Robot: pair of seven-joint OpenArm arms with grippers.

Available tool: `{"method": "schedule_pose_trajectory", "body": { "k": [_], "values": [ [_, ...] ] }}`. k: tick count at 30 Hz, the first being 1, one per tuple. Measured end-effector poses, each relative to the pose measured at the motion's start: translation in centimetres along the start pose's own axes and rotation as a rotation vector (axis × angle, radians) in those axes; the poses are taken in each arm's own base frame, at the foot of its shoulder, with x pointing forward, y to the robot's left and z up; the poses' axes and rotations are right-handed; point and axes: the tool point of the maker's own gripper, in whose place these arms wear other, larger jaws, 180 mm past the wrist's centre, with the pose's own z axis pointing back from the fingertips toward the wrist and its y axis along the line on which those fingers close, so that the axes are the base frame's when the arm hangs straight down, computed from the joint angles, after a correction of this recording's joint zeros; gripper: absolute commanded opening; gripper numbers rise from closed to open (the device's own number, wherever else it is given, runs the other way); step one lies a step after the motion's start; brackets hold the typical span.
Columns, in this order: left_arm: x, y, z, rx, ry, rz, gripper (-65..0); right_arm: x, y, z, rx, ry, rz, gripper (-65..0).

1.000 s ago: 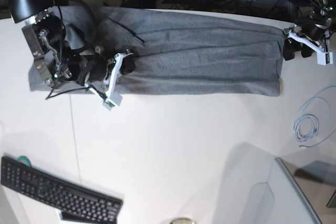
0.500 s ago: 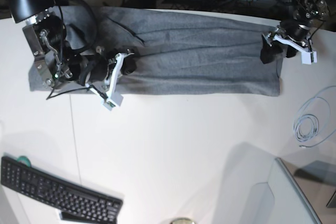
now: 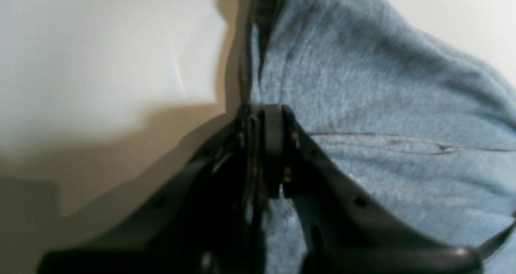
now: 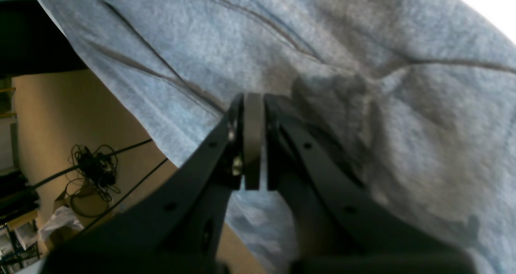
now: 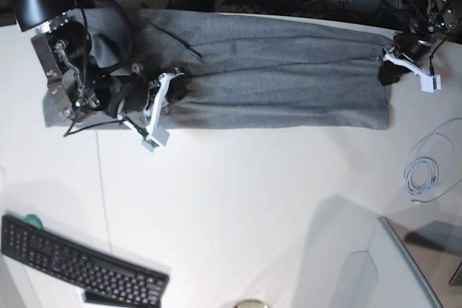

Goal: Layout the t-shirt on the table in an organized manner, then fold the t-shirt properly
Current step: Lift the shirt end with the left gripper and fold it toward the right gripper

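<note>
The left gripper (image 3: 262,117) has its jaws pressed together on an edge of the t-shirt (image 3: 383,104); the wrist view shows the pinch, and from above the left gripper (image 5: 388,71) is also plainly seen closed on the cloth's end. The right gripper (image 4: 253,104) is likewise clamped on fabric. The overhead view alone shows the t-shirt (image 5: 274,70) stretched long across the table (image 5: 238,200), a keyboard (image 5: 79,265) and a coiled cable (image 5: 422,174) well apart.

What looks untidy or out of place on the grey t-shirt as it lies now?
The t-shirt is a long band across the table, but not smooth: creases run along it, and its end under the right gripper is bunched. Nothing is spilled or damaged.
</note>
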Motion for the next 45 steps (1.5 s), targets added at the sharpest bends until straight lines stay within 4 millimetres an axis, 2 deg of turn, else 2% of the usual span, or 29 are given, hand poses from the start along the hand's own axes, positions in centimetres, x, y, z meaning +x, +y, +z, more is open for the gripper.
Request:
{"method": "schedule_pose_trajectory", "body": {
  "k": [3, 6, 10, 12, 14, 16, 19, 24, 27, 29, 31, 36, 45],
  "values": [
    [3.6, 1.1, 1.4, 0.046, -0.094, -0.035, -65.0, 0.0, 0.0, 0.0, 0.001, -0.001, 0.000, -62.9],
    [7.4, 1.4, 2.8, 0.070, -0.191, -0.080, -65.0, 0.0, 0.0, 0.0, 0.001, -0.001, -0.001, -62.9],
    [9.2, 0.5, 4.9, 0.083, -0.231, -0.175, -65.0, 0.0, -0.1, 0.1, -0.002, 0.001, 0.000, -62.9],
    [9.5, -1.3, 5.7, 0.073, -0.232, -0.240, -65.0, 0.0, -0.1, 0.0, -0.001, 0.000, 0.000, -62.9],
    [9.0, -4.7, 5.8, 0.009, -0.198, -0.338, -65.0, 0.0, -0.1, 0.1, 0.001, -0.003, -0.002, -62.9],
    [8.5, -9.2, 5.4, -0.099, -0.198, -0.402, -65.0, 0.0, -0.1, 0.0, -0.001, -0.003, -0.003, -62.9],
    [6.3, -14.6, 4.3, -0.245, -0.149, -0.471, -65.0, -0.1, -0.3, 0.1, -0.007, 0.002, 0.000, -62.9],
    [2.9, -20.0, 2.3, -0.356, -0.068, -0.481, -65.0, 0.1, -0.1, 0.1, 0.002, -0.007, -0.005, -62.9],
    [1.0, -22.7, 2.0, -0.427, -0.032, -0.489, -65.0, 0.2, -1.1, 0.7, -0.013, -0.038, -0.055, -62.9],
    [-0.3, -23.7, 2.0, -0.457, -0.003, -0.508, -65.0, 0.1, -2.7, 1.7, -0.047, -0.065, -0.103, -62.9],
    [-1.5, -23.8, 1.5, -0.428, 0.036, -0.583, -65.0, 0.2, -3.9, 2.6, -0.073, -0.083, -0.129, -62.7],
    [-4.5, -24.6, 1.3, -0.428, 0.107, -0.707, -65.0, 0.8, -5.0, 3.5, -0.093, -0.122, -0.160, -62.7],
    [-5.0, -24.5, 1.5, -0.430, 0.120, -0.714, -65.0, 0.8, -5.2, 3.6, -0.096, -0.129, -0.168, -62.7]
  ]
}}
